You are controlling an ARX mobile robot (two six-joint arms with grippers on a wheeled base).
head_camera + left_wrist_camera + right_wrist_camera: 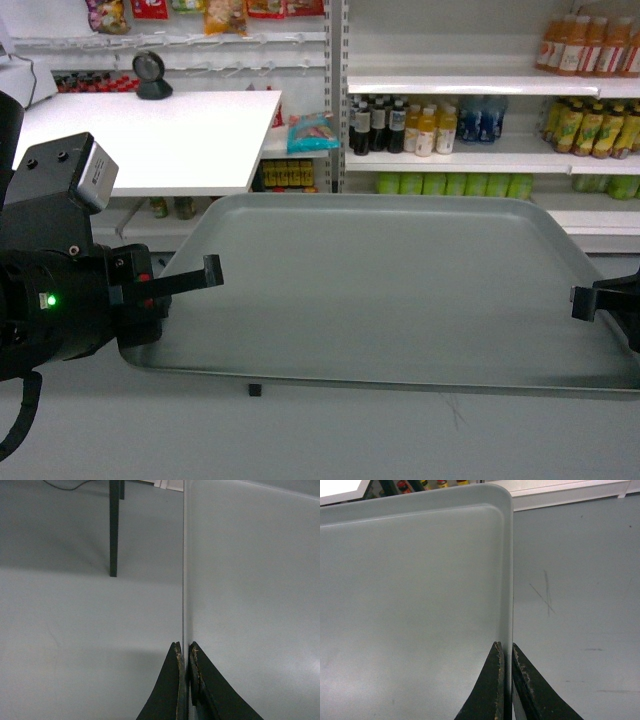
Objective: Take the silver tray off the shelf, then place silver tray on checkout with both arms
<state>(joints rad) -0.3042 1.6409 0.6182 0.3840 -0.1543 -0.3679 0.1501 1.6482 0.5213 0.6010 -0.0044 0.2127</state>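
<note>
The silver tray [390,290] is a large grey-green flat tray that hangs level in front of me, above the grey floor. My left gripper [207,273] is shut on its left rim, and in the left wrist view the gripper [185,647] pinches the thin rim with the tray [250,580] to its right. On the opposite rim my right gripper [585,300] is shut; the right wrist view shows this gripper [505,647] clamped on the edge of the tray [410,580]. The checkout [150,135], a broad white counter, lies at the back left. The shelf [450,160] stands behind the tray.
Bottled drinks fill the store shelves at the back right [590,120]. A black round object [152,75] stands on the counter's far side. Snack bags [225,15] hang above it. A black table leg [114,530] stands on the floor left of the tray.
</note>
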